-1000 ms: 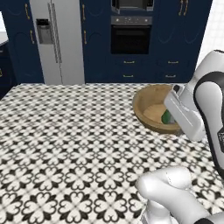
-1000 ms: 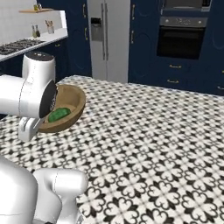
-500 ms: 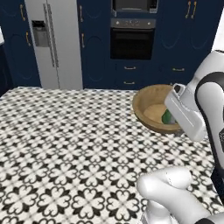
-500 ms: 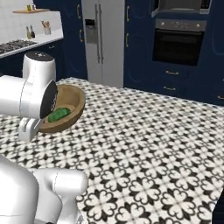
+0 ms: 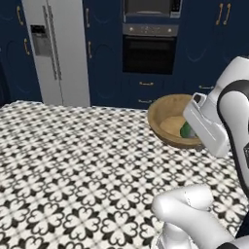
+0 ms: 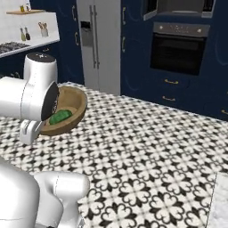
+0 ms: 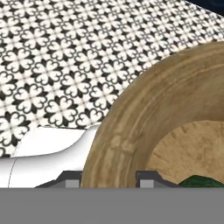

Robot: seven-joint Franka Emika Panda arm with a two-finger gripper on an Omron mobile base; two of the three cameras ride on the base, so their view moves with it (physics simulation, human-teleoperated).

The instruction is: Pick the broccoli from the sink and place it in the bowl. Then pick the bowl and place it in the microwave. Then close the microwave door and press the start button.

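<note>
Tan wooden bowl (image 7: 131, 131), rim clamped between the jaws of the gripper (image 7: 108, 180). Broccoli (image 6: 60, 116) lies inside. No legible writing.

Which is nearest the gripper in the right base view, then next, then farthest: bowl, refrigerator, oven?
1. bowl, held at the gripper, rim between its fingertips, far left.
2. refrigerator, behind the bowl, left of centre.
3. oven, upper right, farthest.

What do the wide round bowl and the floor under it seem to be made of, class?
Wide round tan-brown bowl: apparently wood, matte, with faint grain streaks and a lighter speckled inside. Black-and-white patterned floor: probably ceramic or vinyl tile, since one motif repeats in a square grid; the render leaves it open.
</note>
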